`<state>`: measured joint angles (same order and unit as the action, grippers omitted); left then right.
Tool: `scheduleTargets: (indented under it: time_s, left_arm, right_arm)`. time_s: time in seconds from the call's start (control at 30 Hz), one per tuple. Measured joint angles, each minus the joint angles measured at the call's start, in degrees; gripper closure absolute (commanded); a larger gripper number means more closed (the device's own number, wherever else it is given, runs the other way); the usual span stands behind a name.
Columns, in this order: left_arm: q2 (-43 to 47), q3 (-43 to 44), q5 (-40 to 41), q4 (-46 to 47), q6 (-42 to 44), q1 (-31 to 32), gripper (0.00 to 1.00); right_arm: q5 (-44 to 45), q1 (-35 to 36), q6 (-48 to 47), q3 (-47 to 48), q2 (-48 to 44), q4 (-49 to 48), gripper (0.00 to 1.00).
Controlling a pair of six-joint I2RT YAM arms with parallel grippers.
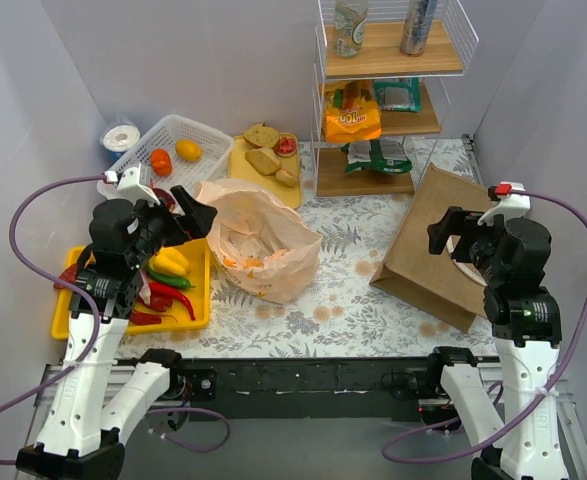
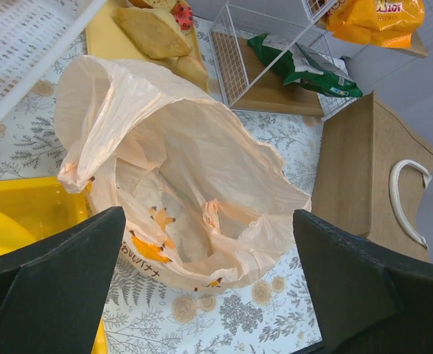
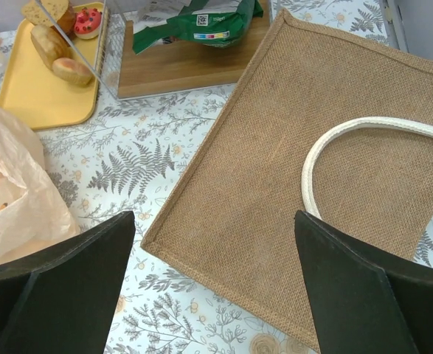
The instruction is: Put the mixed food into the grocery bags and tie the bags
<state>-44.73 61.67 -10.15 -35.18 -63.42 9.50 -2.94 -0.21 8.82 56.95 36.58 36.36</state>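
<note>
Work with the left gripper point(image 2: 209, 243), spread wide and empty, hanging by the left rim of the plastic bag point(image 2: 201, 162) and pointed at its mouth. Note the bag slumped on the table point(image 1: 343, 300) just right of the yellow tray point(image 1: 68, 315), mouth gaping but rim folded and crumpled, no food visible inside.

Judge the step as loading: fetch a pepper point(image 1: 170, 262) from the tray, close beside the gripper. Come down on a single pepper across its narrow width. Squeeze lightly to avoid bruising. Lift clear of the tray lip, then carry over the middle of the opening, not the floppy near edge. Release low, inside the rim, to prevent a bounce out or a collapse of the thin film. Steer clear of snagging the loop handles point(image 2: 91, 118), needed later for tying.

Leave the right gripper point(image 3: 215, 221), likewise parted and holding nothing, above the brown bag point(image 3: 275, 147), lying flat at the table's right side with its white handle point(image 3: 364, 125) on top. Expect to stand or prop that bag open before filling.

Save for afterwards the bread point(image 1: 263, 160) on the far board point(image 1: 243, 178), the basket point(image 1: 178, 130) contents, and the orange packet point(image 1: 351, 118), bottle point(image 1: 350, 25) and can point(image 1: 418, 25) up on the shelf point(image 1: 333, 182).
</note>
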Motion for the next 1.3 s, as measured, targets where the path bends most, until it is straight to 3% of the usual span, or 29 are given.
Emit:
scheduleTargets:
  time_s: [0.27, 0.53, 0.6, 0.73, 0.83, 0.93, 1.1, 1.3]
  left_arm:
    - [-3.93, 4.28, -1.36, -0.61, -0.02, 0.0, 0.02]
    - [-8.28, 6.12, -11.37, 6.43, -3.1, 2.12, 0.02]
    - [-10.54, 6.95, -9.92, 9.29, -4.07, 7.1, 0.02]
    - [-17.29, 7.74, -3.91, 13.46, -5.7, 23.76, 0.02]
    - [-27.34, 10.71, 1.53, 16.39, -6.08, 36.24, 0.02]
    - [-39.45, 15.39, 3.82, 19.02, -6.05, 43.65, 0.02]
    - [-57.72, 23.3, 5.92, 20.13, -4.85, 48.04, 0.02]
    - [-68.46, 29.38, 7.67, 19.8, -3.43, 48.26, 0.06]
  right_arm:
    - [-0.31, 0.0, -0.46, 3.45, 0.26, 3.63, 0.04]
    - [-0.09, 0.0, -1.05, 4.22, 0.44, 4.55, 0.07]
    - [-0.04, 0.0, -0.81, 4.17, 1.07, 5.09, 0.07]
    - [0.42, 0.0, 0.76, 2.84, 2.56, 5.68, 0.07]
    - [0.87, 0.0, 2.19, 2.05, 2.71, 6.08, 0.07]
    - [0.92, 0.0, 3.21, 2.05, 2.03, 5.92, 0.07]
    - [1.01, 0.0, 4.33, 2.08, -0.9, 5.97, 0.09]
    - [1.03, 0.0, 4.57, 2.08, -1.95, 6.08, 0.09]
